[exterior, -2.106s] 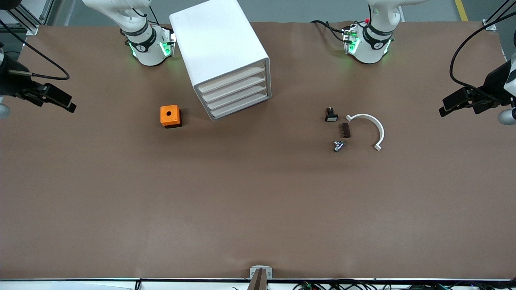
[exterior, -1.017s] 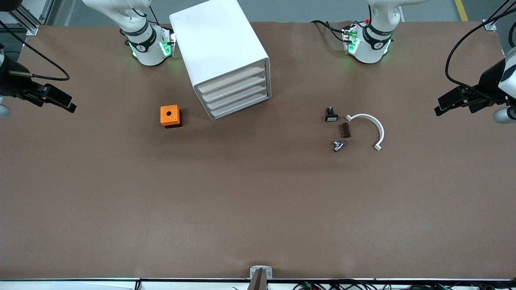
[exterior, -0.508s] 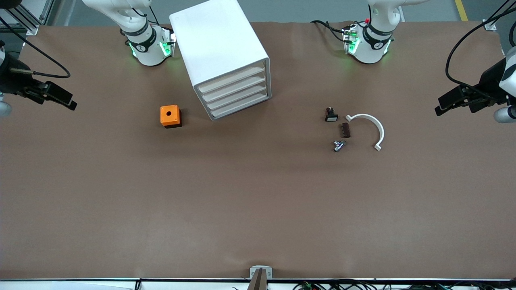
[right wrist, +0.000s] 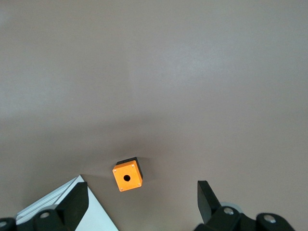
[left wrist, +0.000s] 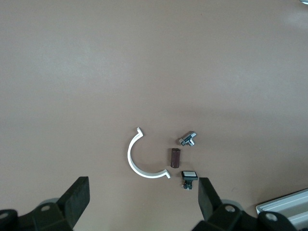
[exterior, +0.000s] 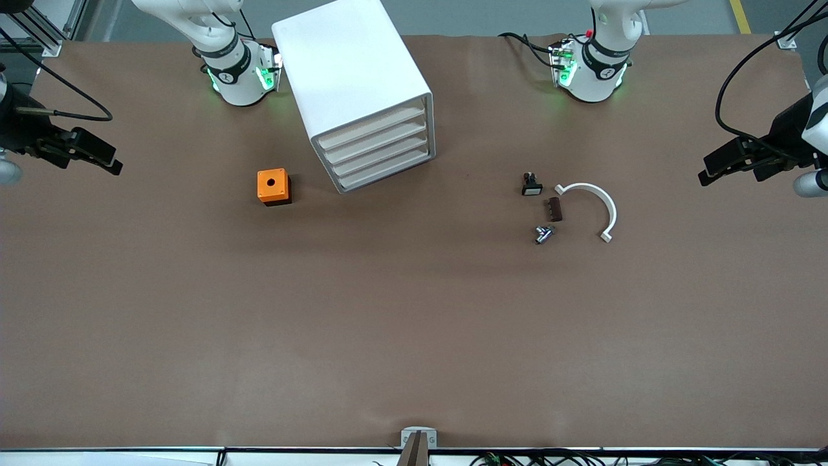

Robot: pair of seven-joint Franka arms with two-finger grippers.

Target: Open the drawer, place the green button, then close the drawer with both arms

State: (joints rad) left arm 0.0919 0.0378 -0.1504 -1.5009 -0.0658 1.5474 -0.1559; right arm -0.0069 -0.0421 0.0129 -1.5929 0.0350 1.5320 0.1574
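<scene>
The white cabinet stands near the right arm's base, and its four drawers are all shut. The button is a tiny silvery-blue part lying on the table, and its green cap does not show. It also shows in the left wrist view. My left gripper hangs open and empty over the left arm's end of the table, its fingers wide apart in its wrist view. My right gripper hangs open and empty over the right arm's end.
An orange cube with a black hole sits beside the cabinet toward the right arm's end. Near the button lie a small black part with a white face, a brown block and a white half-ring.
Both grippers have drifted only slightly at the table's ends, the left one a little toward the middle. Nothing on the table has moved.
</scene>
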